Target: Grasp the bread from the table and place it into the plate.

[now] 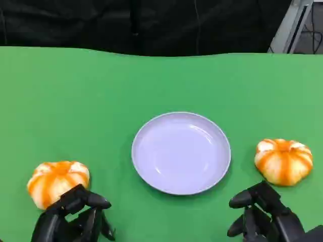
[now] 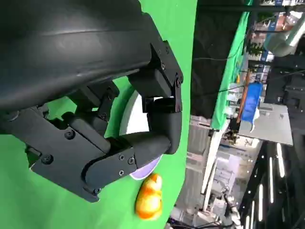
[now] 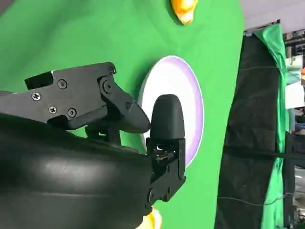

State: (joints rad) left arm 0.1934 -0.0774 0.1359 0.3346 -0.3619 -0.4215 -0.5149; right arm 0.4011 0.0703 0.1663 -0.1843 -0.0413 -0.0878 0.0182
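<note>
Head view: 2 breads (image 1: 57, 182) (image 1: 283, 161) flank plate (image 1: 146, 166), both hands (image 1: 73, 219) (image 1: 265, 217) empty

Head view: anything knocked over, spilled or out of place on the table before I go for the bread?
Nothing stands out. The plate sits flat and empty, with one bread roll to its left and another to its right, both intact on the green table.

A plate (image 1: 180, 152) sits at the middle of the bench (image 1: 101, 101) in front of me, with nothing in it. One bread (image 1: 57, 182) lies to its left, just beyond my left hand (image 1: 70, 219). A second bread (image 1: 283, 160) lies to the plate's right, just beyond my right hand (image 1: 265, 214). Both hands rest at the near edge, apart from the breads.
</note>
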